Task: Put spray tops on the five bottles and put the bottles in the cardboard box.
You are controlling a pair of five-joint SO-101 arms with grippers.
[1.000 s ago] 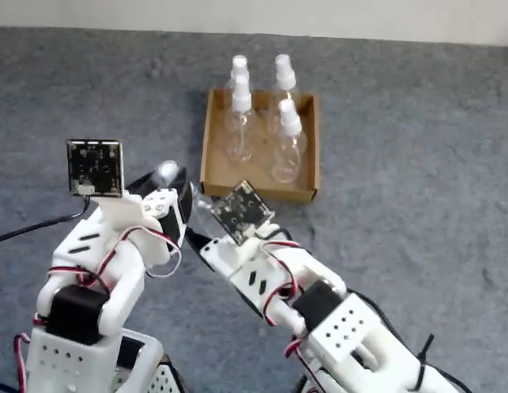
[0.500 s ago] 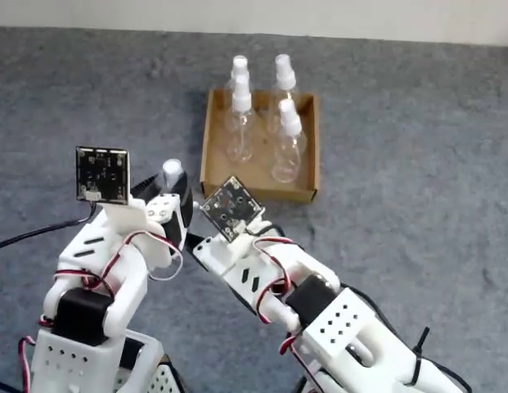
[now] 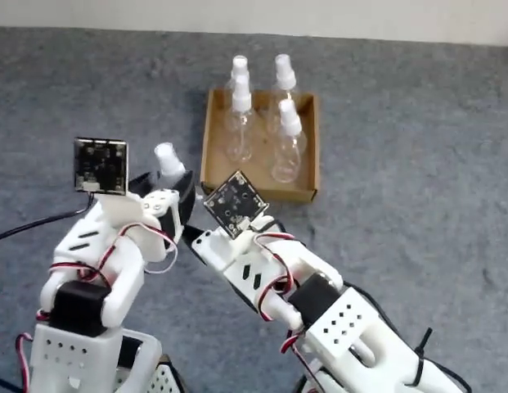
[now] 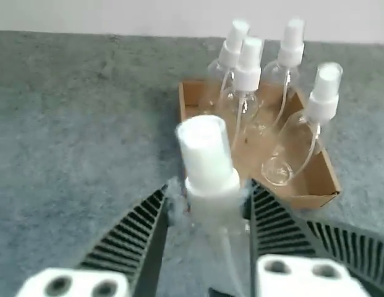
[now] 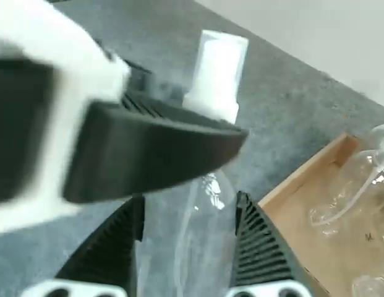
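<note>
A clear bottle with a white spray top (image 3: 165,157) is held tilted above the carpet, just left of the cardboard box (image 3: 258,191). My left gripper (image 4: 208,189) is opening around the collar of that spray top (image 4: 206,154). My right gripper (image 5: 190,201) is shut on the bottle's clear body (image 5: 192,235) lower down, with the left gripper's black finger (image 5: 154,148) crossing in front. Several capped bottles (image 3: 240,123) stand or lie in the box (image 4: 187,102).
Grey carpet surrounds the box on all sides. Both arm bases (image 3: 82,327) crowd the near edge of the high view. A pale wall (image 3: 319,16) runs along the far side. The box's near wall (image 5: 306,173) lies close beside the held bottle.
The spray top has shifted a little away from the arm bases and tilted to the left. Both wrist cameras moved slightly with it. The bottles in the box have not moved.
</note>
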